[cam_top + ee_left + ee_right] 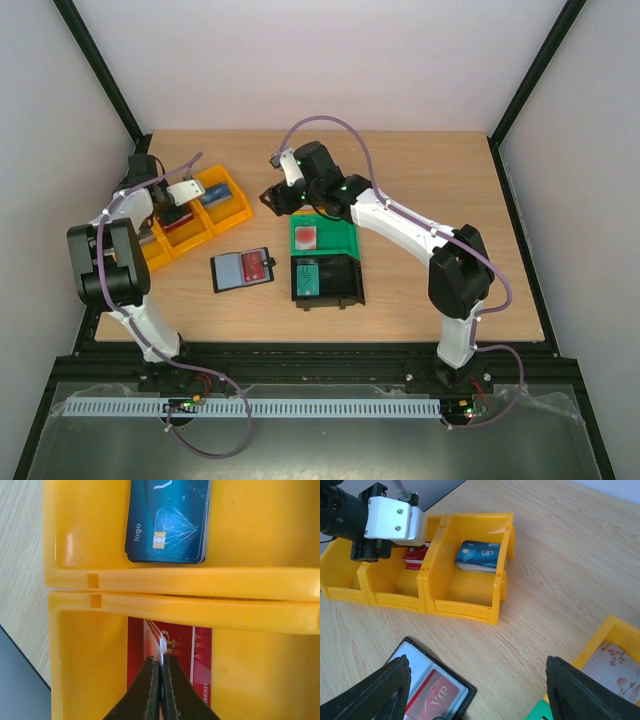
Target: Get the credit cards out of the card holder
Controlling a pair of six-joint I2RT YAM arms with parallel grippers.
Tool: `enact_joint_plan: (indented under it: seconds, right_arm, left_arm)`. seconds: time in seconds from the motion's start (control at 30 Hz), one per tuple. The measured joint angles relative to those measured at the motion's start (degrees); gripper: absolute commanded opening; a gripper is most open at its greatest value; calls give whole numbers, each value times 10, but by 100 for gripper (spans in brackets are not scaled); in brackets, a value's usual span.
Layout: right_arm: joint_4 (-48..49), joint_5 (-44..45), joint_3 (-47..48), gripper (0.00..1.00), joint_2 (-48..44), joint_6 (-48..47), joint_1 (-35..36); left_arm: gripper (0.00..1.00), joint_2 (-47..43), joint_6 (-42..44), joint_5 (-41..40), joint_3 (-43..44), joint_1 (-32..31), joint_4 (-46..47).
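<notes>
Three joined yellow bins (190, 222) sit at the desk's (440, 160) left side. The end bin holds a stack of dark blue VIP cards (479, 556). The middle bin holds red credit cards (200, 655) lying flat. What is in the third bin cannot be seen, as it is partly hidden by the arm.

The left fingers (147, 690) are down inside the middle bin, clenched on a thin red credit card (163, 647) seen edge-on just above the flat red ones. The right fingers (380, 692) are spread wide with nothing between them, hovering over the desk between the yellow bins and the green bin (345, 240).

The card holder (228, 272) lies open and flat on the desk, near the yellow bins and just left of the black bin (350, 285). One red VIP card (257, 266) sits in its clear sleeve.

The green bin holds a pale card with a red spot (305, 236). The black bin, touching the green one on its near side, holds a teal card (308, 278). In the right wrist view another yellow bin (602, 632) holds a pale card with a red blossom print (615, 667).
</notes>
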Motion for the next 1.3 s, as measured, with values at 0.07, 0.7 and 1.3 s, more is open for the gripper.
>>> enact_joint_plan:
  seconds: [0.07, 0.7, 1.3]
  right_arm:
    - [0, 0, 0, 72, 0, 0, 0]
    - [-3, -5, 0, 72, 0, 0, 0]
    - [-3, -10, 0, 72, -1, 0, 0]
  left_arm:
    - [2, -9, -4, 8, -1, 1, -9]
    - [2, -90, -19, 33, -72, 0, 0]
    - [2, -162, -46, -13, -164, -48, 39]
